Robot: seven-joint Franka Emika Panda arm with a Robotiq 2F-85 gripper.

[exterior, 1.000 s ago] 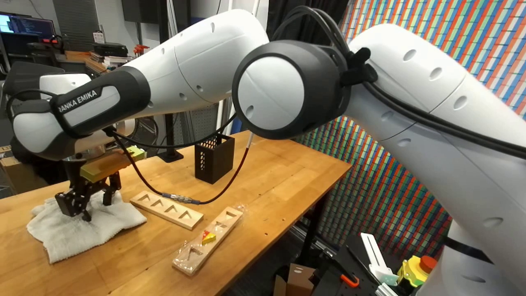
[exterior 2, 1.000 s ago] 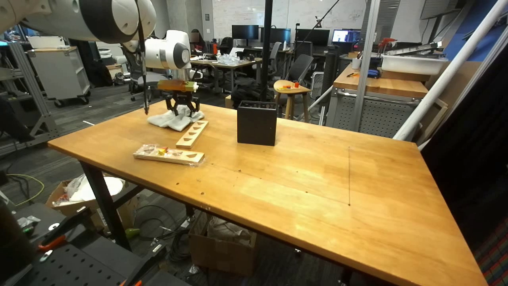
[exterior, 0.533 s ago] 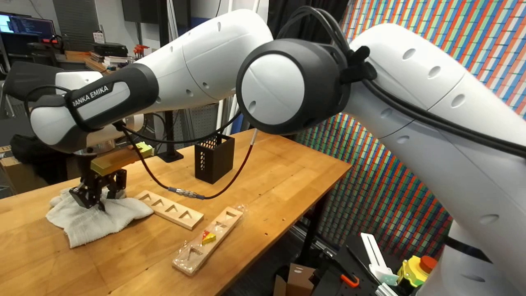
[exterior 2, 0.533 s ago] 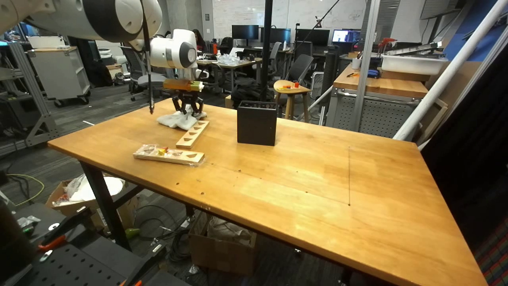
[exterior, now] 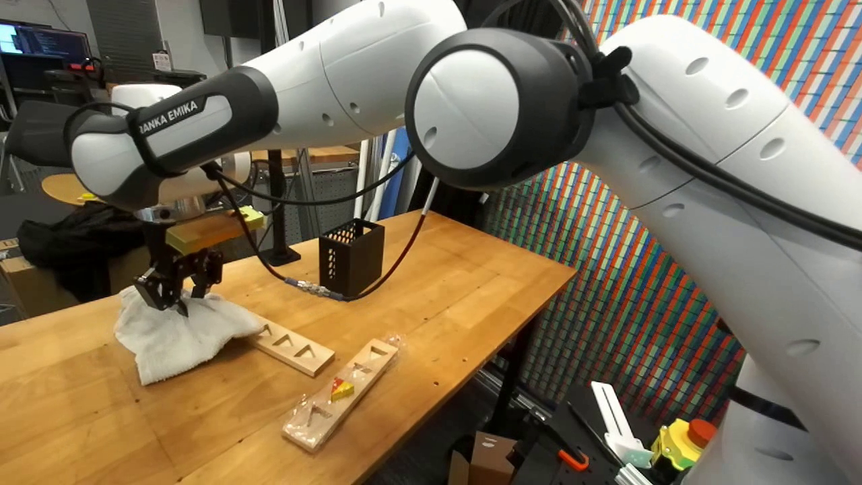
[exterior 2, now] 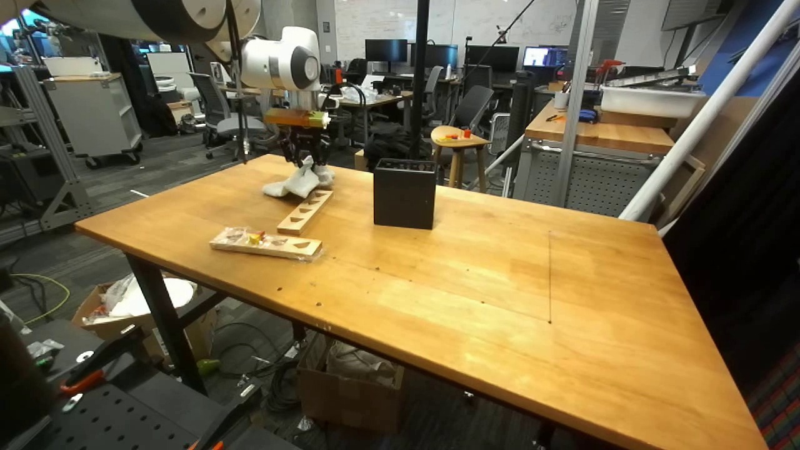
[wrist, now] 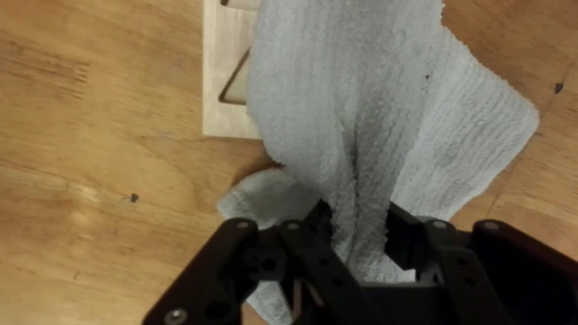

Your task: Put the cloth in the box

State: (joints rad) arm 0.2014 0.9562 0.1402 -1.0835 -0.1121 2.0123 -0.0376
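The white cloth [exterior: 182,340] hangs gathered from my gripper [exterior: 190,300]. It also shows in an exterior view [exterior 2: 301,182] and in the wrist view [wrist: 307,90]. The gripper [wrist: 360,230] is shut on a thick fold of the cloth, which lies between the two fingers [wrist: 404,234]. The lower parts of the cloth rest spread on the table. The black box [exterior: 351,263], open at the top with perforated sides, stands upright on the table. It also shows in an exterior view [exterior 2: 405,194], to the right of the gripper there.
A wooden board with triangular recesses [exterior: 296,350] lies beside the cloth, its end covered by the cloth. A wrapped board [exterior: 360,367] with a red and yellow piece lies nearer the table's edge. A black post [exterior 2: 417,81] rises behind the box. A cable loops under the arm.
My gripper has risen and moved toward the box side with the cloth, which is drawn up into a peak. The cloth has slid across and now covers the end of the wooden board.
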